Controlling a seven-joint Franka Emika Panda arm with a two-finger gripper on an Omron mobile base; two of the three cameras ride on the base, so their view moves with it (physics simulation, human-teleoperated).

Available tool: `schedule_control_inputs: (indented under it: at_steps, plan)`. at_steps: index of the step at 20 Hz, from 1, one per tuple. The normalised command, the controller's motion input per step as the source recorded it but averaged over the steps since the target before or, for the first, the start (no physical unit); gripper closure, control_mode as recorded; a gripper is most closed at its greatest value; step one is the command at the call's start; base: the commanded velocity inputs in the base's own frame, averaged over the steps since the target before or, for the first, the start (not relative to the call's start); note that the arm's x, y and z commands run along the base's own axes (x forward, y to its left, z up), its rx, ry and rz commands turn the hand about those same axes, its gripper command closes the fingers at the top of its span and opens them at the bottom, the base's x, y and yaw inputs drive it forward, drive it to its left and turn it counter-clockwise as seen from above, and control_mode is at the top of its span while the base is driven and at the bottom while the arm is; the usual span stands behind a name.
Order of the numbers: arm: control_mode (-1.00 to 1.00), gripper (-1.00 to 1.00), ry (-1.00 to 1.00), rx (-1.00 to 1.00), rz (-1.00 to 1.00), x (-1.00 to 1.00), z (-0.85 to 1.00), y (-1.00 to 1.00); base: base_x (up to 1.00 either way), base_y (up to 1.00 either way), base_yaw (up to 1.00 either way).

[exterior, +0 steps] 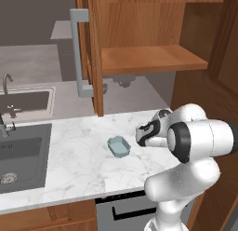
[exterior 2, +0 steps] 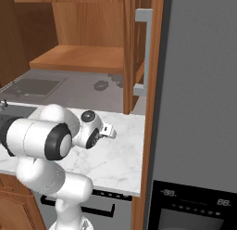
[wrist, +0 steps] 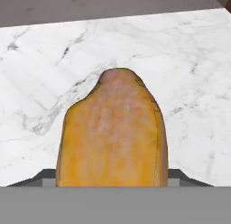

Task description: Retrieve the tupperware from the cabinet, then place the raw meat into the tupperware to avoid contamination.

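Where the gripper (wrist: 113, 184) points — the raw meat (wrist: 113, 133), between its tips.

Tupperware (exterior: 119, 146) on counter (exterior: 79, 155), near middle, nothing in it. Sink (exterior: 21, 155) set in counter left of tupperware, well apart. Cabinet (exterior: 139, 34) above counter's rear, door open, shelf (exterior: 151, 59) bare. Gripper (wrist: 113, 180) right of tupperware, over counter. Raw meat (wrist: 113, 133) between the fingers, close before hand camera, counter beneath. Oven (exterior 2: 194, 196) right of counter, below tall panel.
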Motion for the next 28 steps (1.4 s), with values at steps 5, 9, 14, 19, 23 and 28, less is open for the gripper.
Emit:
schedule_control_inputs:
  at_steps: [5,9,14,19,23,28]
  plan:
    - [-1.00,1.00,0.00,0.00,0.01,-0.13,0.84,0.11,0.00,0.00,0.00]
    - [-1.00,1.00,0.03,0.00,0.05,-0.15,0.75,0.19,0.00,0.00,0.00]
    - [-1.00,1.00,0.09,0.00,0.09,-0.19,0.40,0.38,0.00,0.00,0.00]
    - [-1.00,1.00,0.03,0.00,0.10,-0.19,0.05,0.52,0.00,0.00,0.00]
    - [-1.00,1.00,0.00,0.00,0.11,-0.08,-0.02,0.62,0.00,0.00,0.00]
    - [-1.00,1.00,0.00,0.00,0.10,0.00,-0.12,0.68,0.00,0.00,0.00]
